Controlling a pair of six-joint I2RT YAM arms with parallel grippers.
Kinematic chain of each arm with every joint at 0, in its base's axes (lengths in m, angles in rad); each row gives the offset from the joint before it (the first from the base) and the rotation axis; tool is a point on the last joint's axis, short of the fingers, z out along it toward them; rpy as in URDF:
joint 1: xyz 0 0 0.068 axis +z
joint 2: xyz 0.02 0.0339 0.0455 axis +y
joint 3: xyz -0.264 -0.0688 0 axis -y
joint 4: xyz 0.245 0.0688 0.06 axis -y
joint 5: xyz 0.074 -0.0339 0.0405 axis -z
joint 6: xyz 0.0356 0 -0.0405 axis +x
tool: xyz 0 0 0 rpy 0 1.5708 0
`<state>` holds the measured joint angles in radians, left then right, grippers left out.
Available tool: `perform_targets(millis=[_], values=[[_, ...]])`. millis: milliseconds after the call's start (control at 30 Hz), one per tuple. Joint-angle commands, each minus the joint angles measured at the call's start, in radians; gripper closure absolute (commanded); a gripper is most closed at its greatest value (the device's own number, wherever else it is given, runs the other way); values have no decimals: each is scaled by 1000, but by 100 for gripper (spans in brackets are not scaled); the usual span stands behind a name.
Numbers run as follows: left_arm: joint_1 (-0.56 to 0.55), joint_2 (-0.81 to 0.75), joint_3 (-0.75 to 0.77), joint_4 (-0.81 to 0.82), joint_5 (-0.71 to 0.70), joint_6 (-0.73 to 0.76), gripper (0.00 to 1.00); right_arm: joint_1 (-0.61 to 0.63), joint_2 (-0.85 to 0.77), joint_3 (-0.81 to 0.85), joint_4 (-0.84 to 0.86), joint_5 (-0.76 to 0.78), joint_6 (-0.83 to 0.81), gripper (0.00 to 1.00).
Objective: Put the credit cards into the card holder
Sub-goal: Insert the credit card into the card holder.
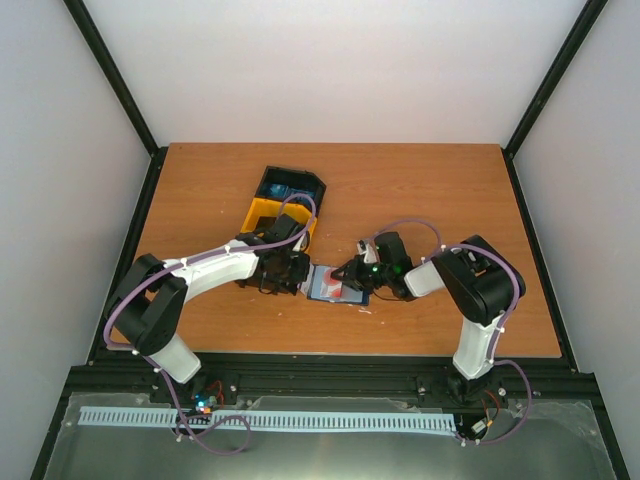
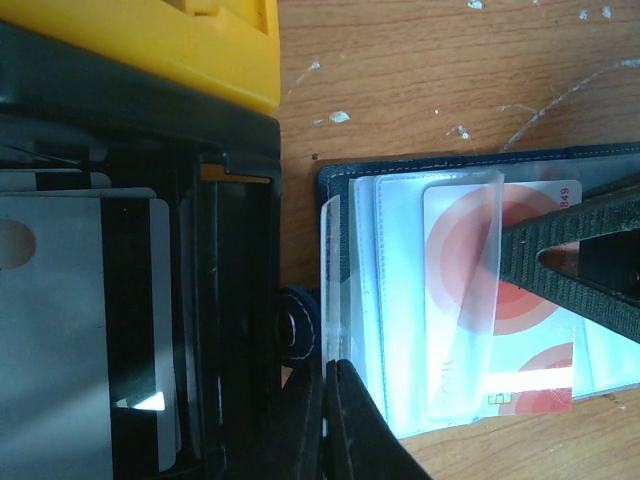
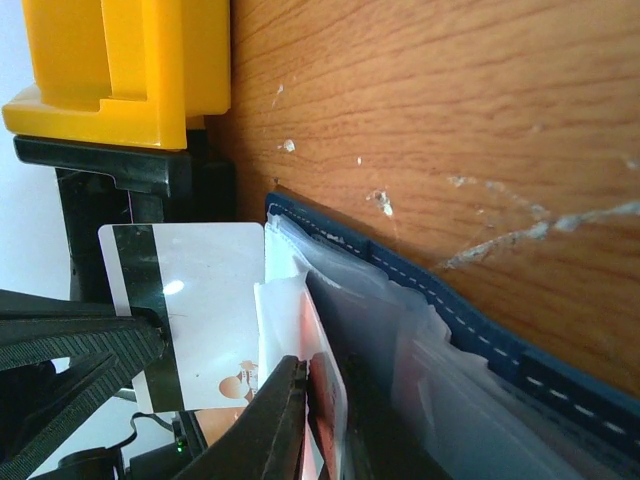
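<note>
The navy card holder [image 1: 330,287] lies open on the table between my two grippers. Its stitched edge [image 2: 420,165] and clear sleeves show in the left wrist view. My left gripper [image 2: 330,363] is shut on a white card with a black stripe at the holder's left side. A white credit card with red circles [image 2: 460,330] sits largely inside a sleeve. My right gripper [image 3: 322,365] is opening over that card's face, and its ribbed fingers [image 2: 590,300] reach in from the right. The white card with the black stripe [image 3: 210,300] stands beyond the holder's end.
The black-and-yellow bin tray [image 1: 262,213] stands just left of and behind the holder, close to my left gripper [image 1: 303,277]. It holds more cards [image 2: 60,330]. The black frame rails border the wooden table.
</note>
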<state>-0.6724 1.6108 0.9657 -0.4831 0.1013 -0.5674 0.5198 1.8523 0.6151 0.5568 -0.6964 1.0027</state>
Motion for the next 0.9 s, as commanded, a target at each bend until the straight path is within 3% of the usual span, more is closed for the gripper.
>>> perform_targets(millis=[0,200,500,867], values=[[-4,37,-18,-9,4,3,99,15,15,6,-15,-11,-22,89],[-4,39,-13,-9,0,4,99,16,-32,4,-74,14,-31,72],[-4,42,-9,12,17,11,99,60,-148,46,-312,140,-69,49],[-4,46,-24,46,50,6,99,149,-94,140,-399,254,-23,43]])
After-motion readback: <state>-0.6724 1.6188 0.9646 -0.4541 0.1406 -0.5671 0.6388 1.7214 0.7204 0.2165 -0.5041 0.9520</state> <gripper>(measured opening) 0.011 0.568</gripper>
